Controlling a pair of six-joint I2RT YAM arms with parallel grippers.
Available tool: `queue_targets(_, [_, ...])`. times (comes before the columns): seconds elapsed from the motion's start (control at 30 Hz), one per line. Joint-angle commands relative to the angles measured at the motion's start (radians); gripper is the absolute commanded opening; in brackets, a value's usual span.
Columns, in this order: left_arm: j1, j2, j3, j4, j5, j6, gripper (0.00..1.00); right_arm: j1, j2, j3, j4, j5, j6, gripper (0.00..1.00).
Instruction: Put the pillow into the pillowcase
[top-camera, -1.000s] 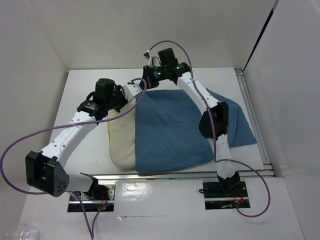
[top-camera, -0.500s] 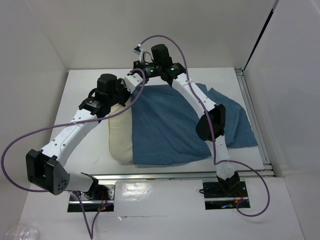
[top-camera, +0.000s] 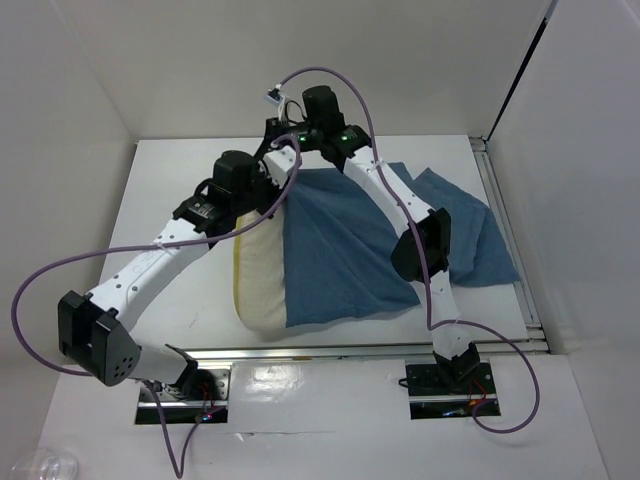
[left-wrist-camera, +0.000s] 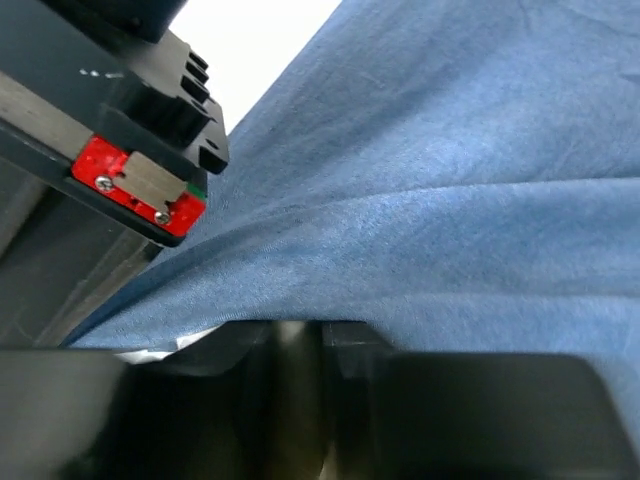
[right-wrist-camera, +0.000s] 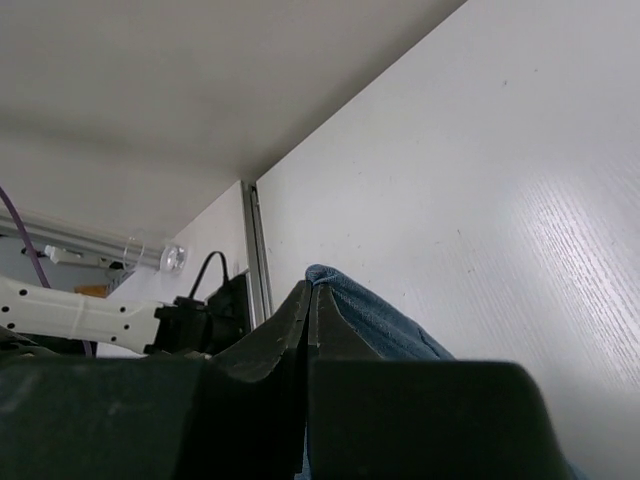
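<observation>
Dusty-blue pillowcase is lying rumpled across the table, and we are pinching its far edge tight in our right tool. The cream pillow is poking out at its left side. We cannot tell whether our left tool, close against the cloth, is gripping.

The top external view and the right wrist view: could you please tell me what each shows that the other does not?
Only the top external view shows the cream pillow, sticking out of the left side of the blue fabric, and how that fabric spreads across the table. Only the right wrist view shows up close that the right gripper is shut on a fold of blue cloth. Both show the pillowcase itself, though the wrist view catches just a small pinched edge.
</observation>
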Motion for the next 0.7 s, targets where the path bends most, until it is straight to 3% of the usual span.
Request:
queue_targets(0.0, [-0.043, 0.004, 0.045, 0.058, 0.072, -0.086, 0.43, 0.03, -0.06, 0.028, 0.157, -0.015, 0.008, 0.0])
queue_targets(0.1, [-0.043, -0.02, 0.065, 0.048, -0.066, -0.086, 0.63, 0.006, -0.078, 0.039, 0.157, 0.008, 0.008, 0.0])
queue_targets(0.13, [-0.043, -0.035, 0.065, 0.038, -0.101, -0.097, 0.75, 0.006, -0.092, 0.03, 0.168, 0.02, 0.008, 0.0])
queue_targets(0.23, [-0.043, -0.084, 0.084, 0.038, -0.218, -0.097, 0.85, -0.025, -0.115, 0.02, 0.177, 0.034, -0.001, 0.0])
queue_targets(0.37, [-0.043, -0.164, 0.084, 0.077, -0.371, -0.106, 0.89, -0.066, -0.135, 0.011, 0.186, 0.06, -0.001, 0.0])
queue_targets(0.6, [0.049, -0.216, 0.064, 0.061, -0.487, -0.106, 0.89, -0.112, -0.179, 0.002, 0.186, 0.071, -0.001, 0.0])
queue_targets(0.67, [0.121, -0.226, 0.032, 0.048, -0.511, -0.138, 0.89, -0.112, -0.192, -0.009, 0.195, 0.071, -0.001, 0.0])
